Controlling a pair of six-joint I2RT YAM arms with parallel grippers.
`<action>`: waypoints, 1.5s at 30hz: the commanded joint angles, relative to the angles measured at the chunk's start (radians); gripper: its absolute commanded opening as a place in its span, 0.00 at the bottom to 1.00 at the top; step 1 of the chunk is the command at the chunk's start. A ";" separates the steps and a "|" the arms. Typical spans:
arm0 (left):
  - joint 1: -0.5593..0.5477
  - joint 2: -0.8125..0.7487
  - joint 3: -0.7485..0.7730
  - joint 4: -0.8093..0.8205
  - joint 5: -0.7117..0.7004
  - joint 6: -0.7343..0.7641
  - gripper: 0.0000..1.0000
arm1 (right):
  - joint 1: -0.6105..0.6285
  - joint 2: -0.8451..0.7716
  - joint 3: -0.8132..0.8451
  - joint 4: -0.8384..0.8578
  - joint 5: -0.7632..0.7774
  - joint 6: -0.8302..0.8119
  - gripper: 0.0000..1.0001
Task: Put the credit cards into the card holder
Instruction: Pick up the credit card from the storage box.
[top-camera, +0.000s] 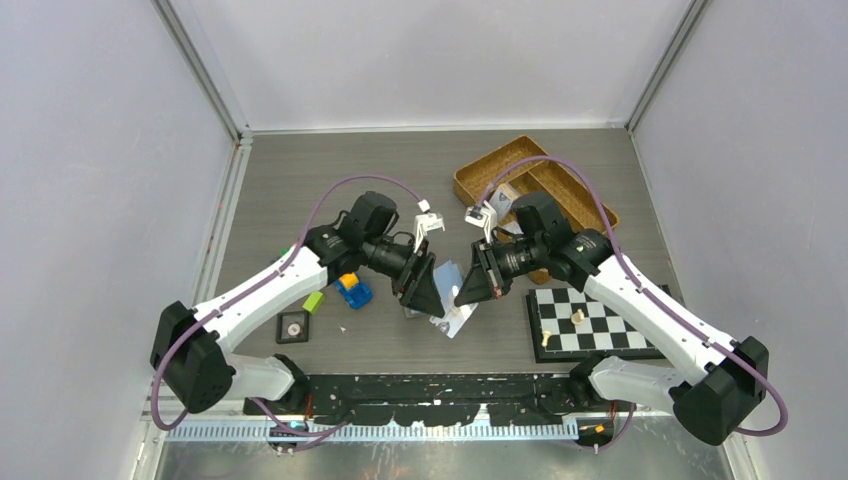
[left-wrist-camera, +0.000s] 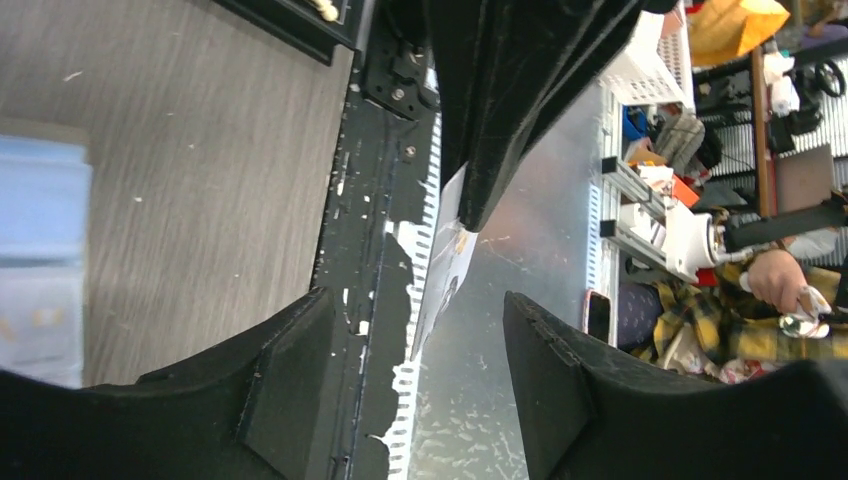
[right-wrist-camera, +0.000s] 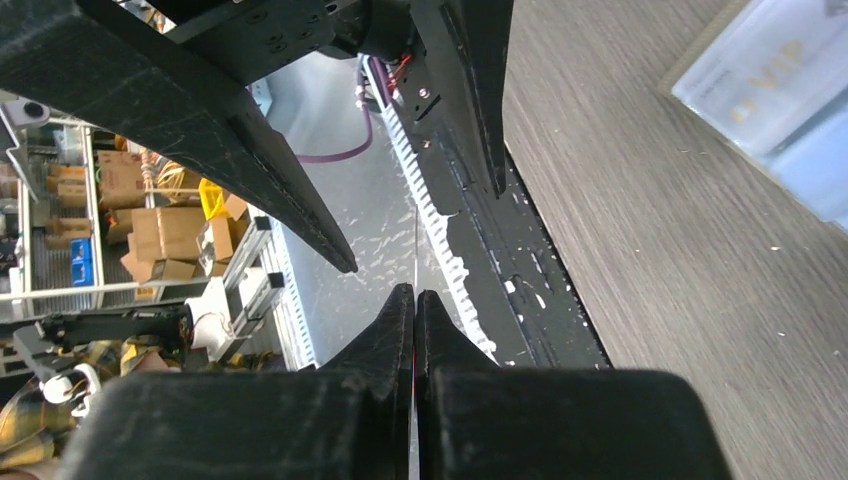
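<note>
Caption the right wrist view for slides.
Right claw pinches a credit card edge-on; card holder lies open on the table.

card holder (left-wrist-camera: 40, 190) blurring, running off frame at 9 o'clock | credit card (right-wrist-camera: 765, 65) being cropped at 2 o'clock — print smearing

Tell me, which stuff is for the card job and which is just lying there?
For the job: card holder, card pinched in the right gripper.
Just lying about: chessboard, basket, toy car, green block, black dial tile.
</note>
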 joint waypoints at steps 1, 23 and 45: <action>-0.027 0.001 0.012 0.015 0.123 0.002 0.58 | 0.008 -0.009 0.040 0.024 -0.081 -0.019 0.01; -0.097 -0.037 -0.045 0.187 -0.045 -0.154 0.00 | 0.005 -0.116 0.019 0.140 0.278 0.043 0.59; -0.097 -0.230 -0.375 0.831 -0.443 -0.527 0.00 | -0.005 -0.265 -0.412 0.912 0.343 0.513 0.47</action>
